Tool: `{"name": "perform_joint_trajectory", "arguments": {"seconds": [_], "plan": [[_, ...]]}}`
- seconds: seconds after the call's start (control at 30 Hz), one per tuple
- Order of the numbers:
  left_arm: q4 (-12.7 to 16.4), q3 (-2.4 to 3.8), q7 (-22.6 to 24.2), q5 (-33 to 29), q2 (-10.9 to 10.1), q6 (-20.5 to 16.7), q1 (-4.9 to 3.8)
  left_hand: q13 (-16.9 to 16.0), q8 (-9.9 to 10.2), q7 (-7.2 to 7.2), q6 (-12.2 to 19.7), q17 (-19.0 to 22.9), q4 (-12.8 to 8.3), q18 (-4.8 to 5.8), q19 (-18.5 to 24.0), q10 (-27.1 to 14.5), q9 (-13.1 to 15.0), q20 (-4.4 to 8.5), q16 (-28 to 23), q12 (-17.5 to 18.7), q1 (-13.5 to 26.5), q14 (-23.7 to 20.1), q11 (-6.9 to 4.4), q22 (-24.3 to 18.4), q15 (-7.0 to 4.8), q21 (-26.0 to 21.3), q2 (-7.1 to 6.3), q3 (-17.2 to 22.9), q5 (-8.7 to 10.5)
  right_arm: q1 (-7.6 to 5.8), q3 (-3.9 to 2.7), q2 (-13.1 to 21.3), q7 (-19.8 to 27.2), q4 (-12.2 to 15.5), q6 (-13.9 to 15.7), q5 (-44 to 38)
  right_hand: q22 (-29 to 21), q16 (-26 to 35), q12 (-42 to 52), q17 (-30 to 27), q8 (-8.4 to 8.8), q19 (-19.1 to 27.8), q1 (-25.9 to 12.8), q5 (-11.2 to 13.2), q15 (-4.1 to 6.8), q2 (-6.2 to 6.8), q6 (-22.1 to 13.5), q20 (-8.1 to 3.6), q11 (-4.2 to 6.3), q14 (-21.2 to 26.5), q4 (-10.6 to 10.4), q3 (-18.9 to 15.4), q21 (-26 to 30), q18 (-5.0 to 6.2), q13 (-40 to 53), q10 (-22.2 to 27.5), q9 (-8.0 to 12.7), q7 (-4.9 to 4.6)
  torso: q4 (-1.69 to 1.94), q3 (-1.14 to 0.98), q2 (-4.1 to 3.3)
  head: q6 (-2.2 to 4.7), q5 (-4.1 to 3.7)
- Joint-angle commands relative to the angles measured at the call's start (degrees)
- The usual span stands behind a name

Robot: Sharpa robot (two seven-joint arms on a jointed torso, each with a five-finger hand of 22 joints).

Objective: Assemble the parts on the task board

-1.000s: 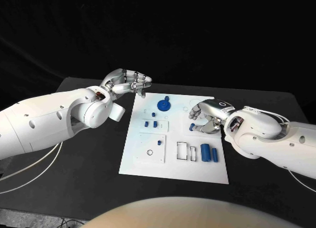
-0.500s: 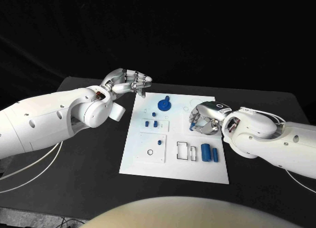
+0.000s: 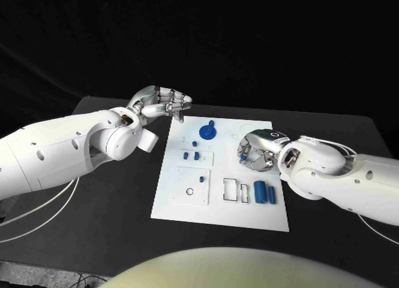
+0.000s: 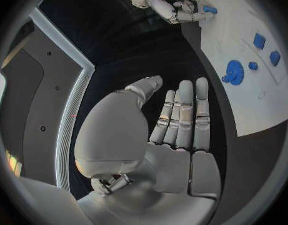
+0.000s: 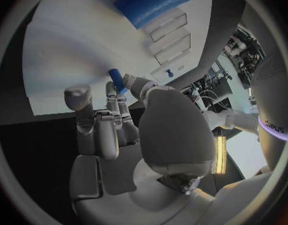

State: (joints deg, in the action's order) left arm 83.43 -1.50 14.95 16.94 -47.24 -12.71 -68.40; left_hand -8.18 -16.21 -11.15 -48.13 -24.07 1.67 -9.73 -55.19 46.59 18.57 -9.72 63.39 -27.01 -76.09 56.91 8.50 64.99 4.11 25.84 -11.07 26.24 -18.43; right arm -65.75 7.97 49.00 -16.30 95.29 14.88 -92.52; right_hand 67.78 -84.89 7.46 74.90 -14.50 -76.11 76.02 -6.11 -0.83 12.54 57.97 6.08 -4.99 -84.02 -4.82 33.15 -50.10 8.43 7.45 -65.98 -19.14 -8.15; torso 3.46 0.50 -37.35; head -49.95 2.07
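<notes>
The white task board (image 3: 218, 210) lies in the middle of the black table. My right hand (image 3: 255, 150) hovers over the board's right side and pinches a small blue peg (image 5: 116, 80) between thumb and fingers (image 5: 107, 116). The left wrist view also shows this right hand (image 4: 175, 5) with the peg (image 4: 209, 9). My left hand (image 3: 165, 102) hangs beyond the board's far left corner, fingers (image 4: 184, 117) straight, holding nothing. A blue gear (image 3: 207, 131) stands at the board's far end. Two blue cylinders (image 3: 265, 193) lie beside empty slots.
Small blue pieces (image 3: 191, 156) sit in a raised plate on the board's left half, and one more (image 3: 202, 179) on the plate nearer me. Two rectangular slots (image 3: 236, 191) are outlined mid-board. Black table (image 3: 104, 204) surrounds the board.
My right hand has rolled over and closed round the small blue peg, shifting slightly toward the board's middle. The left hand has stayed put.
</notes>
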Motion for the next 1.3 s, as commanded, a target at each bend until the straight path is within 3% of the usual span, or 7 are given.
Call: {"name": "perform_joint_trajectory", "arguments": {"seconds": [0.03, 0.23, 0.43, 0.67, 1.07, 1.23, 1.3], "plan": [[0.16, 0.05, 0.20, -0.15, 0.05, 0.81, -0.03, 0.08, -0.18, -0.08, 0.25, 0.07, 0.11, -0.44, 0.17, -0.34, -0.05, -0.27, -0.26, -0.18, 0.38, -0.43, -0.08, -0.09, 0.07, -0.21, 0.34, -0.27, 0.13, 0.26, 0.14, -0.21, -0.29, -0.18, -1.10, -0.89, 0.19, -0.39, -0.32, 5.00, -0.49, -0.48, 0.35, -0.25, 0.61, 0.26, 0.66, -0.02, 0.23, -3.75, -0.01, 0.87, -0.47, -0.74, -0.08, -0.87, -0.22, 0.16, 0.03, 0.02, -0.01, -0.04, -0.05], [0.15, 0.06, 0.17, -0.14, 0.02, 0.79, -0.03, 0.09, -0.19, -0.08, 0.26, 0.09, 0.14, -0.44, 0.14, -0.41, -0.07, -0.28, -0.23, -0.24, 0.38, -0.45, -0.07, -0.12, 0.08, -0.28, 0.43, -0.29, 0.15, 0.35, 0.16, -0.30, -1.78, -0.39, 0.81, -2.85, 0.92, -0.65, -0.62, 5.41, -1.37, -0.79, 1.88, 1.60, 1.14, -0.71, 1.98, -0.51, 0.84, -3.85, 1.14, 3.63, -1.32, -0.86, 0.00, -3.05, -1.15, 0.63, 0.03, 0.01, -0.01, -0.05, -0.03], [0.03, 0.06, 0.15, -0.14, 0.03, 0.90, -0.03, 0.11, -0.38, -0.01, -0.02, 0.12, 0.24, -0.45, 0.08, -0.49, -0.06, -0.30, -0.16, -0.37, 0.36, -0.47, -0.07, -0.17, 0.09, -0.41, 0.71, -0.28, 0.20, 0.32, 0.15, -0.23, -2.26, 0.17, 3.58, -4.32, 1.81, -0.80, -0.59, 5.64, -2.45, -1.05, 2.67, 0.55, 1.66, -0.85, 3.18, -1.02, 1.43, -3.91, 2.84, 5.19, -2.34, -1.01, 0.53, -5.29, -2.48, 0.95, -0.02, -0.03, 0.05, -0.05, 0.25], [-0.20, 0.06, 0.11, -0.14, 0.18, 1.05, -0.03, 0.11, -0.39, 0.00, -0.02, 0.12, 0.24, -0.45, 0.08, -0.49, -0.06, -0.30, -0.16, -0.38, 0.36, -0.47, -0.07, -0.17, 0.09, -0.41, 0.71, -0.29, 0.21, -0.52, 0.07, 0.46, -2.41, 1.79, 5.30, -4.96, 2.31, -0.85, -0.57, 5.73, -2.84, -1.22, 2.72, 0.18, 1.84, -0.80, 3.48, -1.20, 1.65, -3.94, 3.41, 5.43, -3.00, -1.12, 0.80, -5.96, -3.07, 1.08, 0.11, 0.05, 0.08, -0.05, 0.16], [-0.68, 0.05, 0.22, -0.13, 0.65, 1.31, -0.03, 0.13, -0.45, 0.01, -0.10, 0.14, 0.34, -0.45, 0.05, -0.56, -0.07, -0.32, -0.11, -0.46, 0.49, -0.50, -0.07, -0.22, 0.11, -0.51, 0.69, -0.43, 0.35, -2.97, -0.53, 1.91, -3.03, 9.36, 5.87, -4.21, 2.36, -0.85, -0.58, 5.71, -2.90, -1.22, 2.67, 0.17, 1.87, -0.71, 3.52, -1.23, 1.68, -3.94, 3.52, 5.43, -3.04, -1.12, 0.86, -6.07, -3.19, 1.09, 0.00, 0.02, 0.05, 0.00, 0.52], [-0.80, 0.05, 0.32, -0.12, 0.91, 1.39, -0.02, 0.13, -0.45, 0.01, -0.10, 0.14, 0.34, -0.45, 0.05, -0.56, -0.07, -0.32, -0.11, -0.46, 0.49, -0.50, -0.07, -0.22, 0.11, -0.51, 0.69, -0.43, 0.35, -2.33, -0.59, -0.75, -2.57, 11.70, 6.12, -4.18, 2.37, -0.83, -0.64, 5.66, -2.92, -1.19, 2.57, 0.14, 1.88, -0.65, 3.49, -1.25, 1.66, -3.93, 3.55, 5.43, -3.00, -1.12, 0.88, -6.07, -3.28, 1.09, -0.11, -0.07, 0.06, -0.05, 0.88], [-0.91, 0.05, 0.34, -0.13, 1.10, 1.42, -0.02, 0.14, -0.45, 0.00, -0.08, 0.14, 0.39, -0.45, 0.04, -0.60, -0.09, -0.33, -0.09, -0.50, 0.56, -0.51, -0.07, -0.24, 0.12, -0.55, 0.67, -0.49, 0.36, -1.40, -0.55, -2.88, -1.91, 12.12, 6.05, -5.19, 2.27, -0.79, -0.76, 5.56, -2.87, -1.09, 2.49, 0.03, 1.88, -0.64, 3.33, -1.27, 1.63, -3.91, 3.62, 5.50, -2.75, -1.07, 0.90, -5.99, -3.35, 1.07, -0.12, 0.03, 0.12, 0.02, 0.78]]}}
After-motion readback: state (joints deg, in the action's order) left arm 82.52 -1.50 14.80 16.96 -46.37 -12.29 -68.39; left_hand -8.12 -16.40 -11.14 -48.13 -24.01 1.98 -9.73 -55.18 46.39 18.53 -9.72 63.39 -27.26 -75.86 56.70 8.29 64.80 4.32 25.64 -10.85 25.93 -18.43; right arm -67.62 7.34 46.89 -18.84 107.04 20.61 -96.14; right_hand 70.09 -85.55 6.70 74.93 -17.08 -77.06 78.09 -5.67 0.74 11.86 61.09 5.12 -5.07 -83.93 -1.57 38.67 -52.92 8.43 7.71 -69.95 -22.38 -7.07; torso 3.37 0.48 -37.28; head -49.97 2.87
